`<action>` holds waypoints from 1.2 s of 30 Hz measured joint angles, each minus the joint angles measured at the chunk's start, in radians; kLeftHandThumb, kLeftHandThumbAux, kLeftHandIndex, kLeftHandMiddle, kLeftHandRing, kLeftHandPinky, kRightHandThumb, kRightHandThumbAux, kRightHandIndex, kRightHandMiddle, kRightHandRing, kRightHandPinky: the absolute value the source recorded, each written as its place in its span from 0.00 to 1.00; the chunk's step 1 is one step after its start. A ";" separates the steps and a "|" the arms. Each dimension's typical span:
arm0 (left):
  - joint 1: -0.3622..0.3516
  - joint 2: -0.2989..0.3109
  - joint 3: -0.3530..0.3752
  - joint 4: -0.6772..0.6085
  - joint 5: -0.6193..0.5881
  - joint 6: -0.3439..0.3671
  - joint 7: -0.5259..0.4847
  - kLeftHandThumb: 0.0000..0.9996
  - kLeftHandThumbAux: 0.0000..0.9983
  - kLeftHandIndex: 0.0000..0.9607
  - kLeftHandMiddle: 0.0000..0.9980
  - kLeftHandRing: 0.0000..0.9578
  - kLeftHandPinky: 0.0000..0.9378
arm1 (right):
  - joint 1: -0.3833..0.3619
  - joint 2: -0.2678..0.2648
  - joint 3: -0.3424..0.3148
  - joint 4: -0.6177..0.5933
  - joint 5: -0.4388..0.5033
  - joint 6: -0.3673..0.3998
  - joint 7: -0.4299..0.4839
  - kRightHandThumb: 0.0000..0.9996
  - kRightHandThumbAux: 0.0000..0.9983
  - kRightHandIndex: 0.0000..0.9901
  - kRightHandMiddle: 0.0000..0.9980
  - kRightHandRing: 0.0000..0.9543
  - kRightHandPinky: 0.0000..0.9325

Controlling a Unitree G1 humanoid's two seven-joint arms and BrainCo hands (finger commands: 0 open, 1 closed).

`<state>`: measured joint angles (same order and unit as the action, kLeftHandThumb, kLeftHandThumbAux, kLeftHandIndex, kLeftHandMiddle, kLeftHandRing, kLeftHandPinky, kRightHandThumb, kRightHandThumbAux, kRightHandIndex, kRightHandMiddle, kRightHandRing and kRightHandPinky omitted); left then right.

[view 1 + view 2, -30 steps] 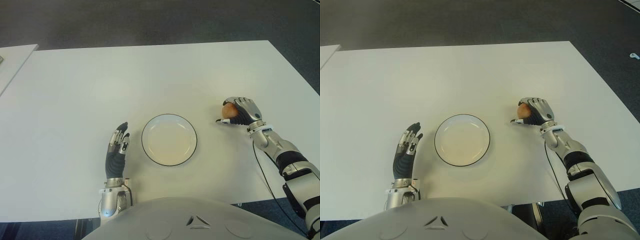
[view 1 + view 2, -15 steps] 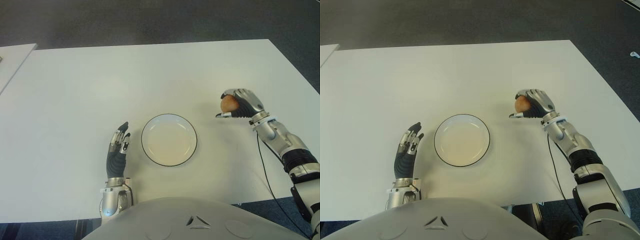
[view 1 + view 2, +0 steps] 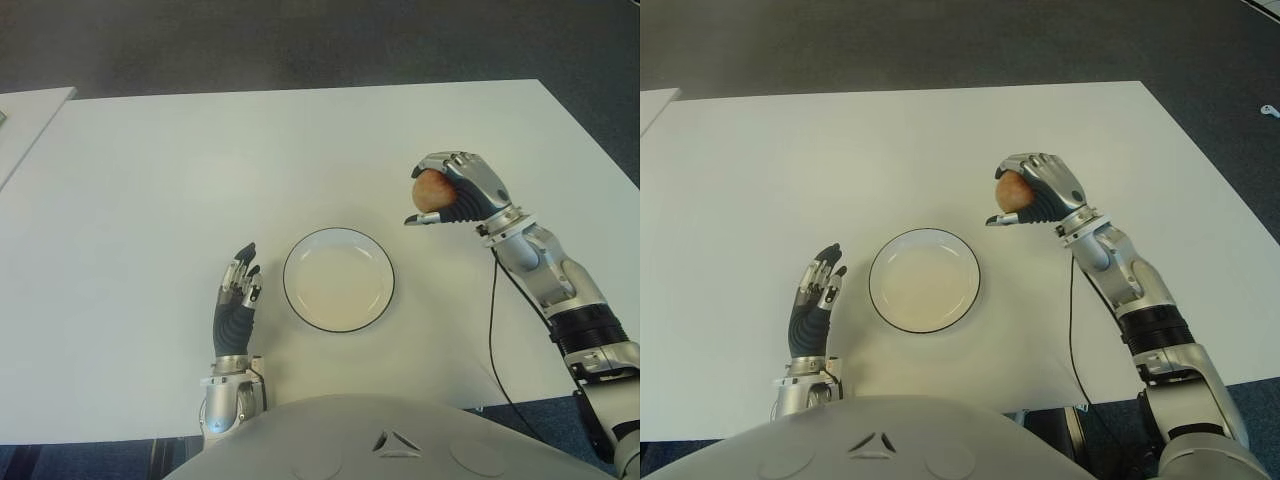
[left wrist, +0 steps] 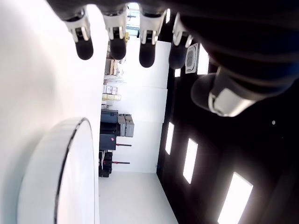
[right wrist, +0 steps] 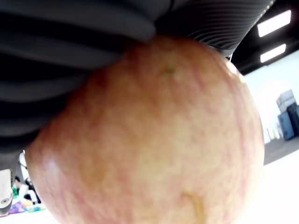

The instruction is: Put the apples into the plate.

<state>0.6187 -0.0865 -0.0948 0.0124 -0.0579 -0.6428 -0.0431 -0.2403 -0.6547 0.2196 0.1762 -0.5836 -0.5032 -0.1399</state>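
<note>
White table point(image 3: 150, 180): your left hand point(image 3: 236, 300) sits near the front edge, fingers straight and loosely apart, holding nothing. Just right of it is the plate point(image 3: 338, 279), nothing in it. Right again, your right hand point(image 3: 462, 190) has its fingers wrapped around the apple point(image 3: 431, 189), lifted off the table, beyond the plate's right rim.

No text, label, brand, number or sign can be read on anything in these views.
</note>
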 measured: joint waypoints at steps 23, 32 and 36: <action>-0.001 -0.001 -0.006 0.028 0.028 -0.045 0.013 0.20 0.52 0.14 0.10 0.07 0.08 | -0.005 0.173 0.126 -0.178 -0.105 0.035 0.156 0.74 0.71 0.45 0.86 0.88 0.90; 0.001 -0.002 -0.024 0.017 0.024 -0.030 0.032 0.23 0.52 0.17 0.12 0.08 0.08 | 0.032 0.190 0.179 -0.224 -0.170 0.003 0.162 0.74 0.71 0.44 0.86 0.90 0.92; 0.001 -0.002 -0.039 0.011 0.016 -0.030 0.033 0.23 0.53 0.16 0.12 0.08 0.07 | 0.046 0.195 0.201 -0.231 -0.189 -0.010 0.166 0.74 0.71 0.44 0.86 0.90 0.91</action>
<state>0.6194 -0.0887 -0.1333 0.0230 -0.0422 -0.6724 -0.0105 -0.1944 -0.4599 0.4207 -0.0545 -0.7722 -0.5133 0.0261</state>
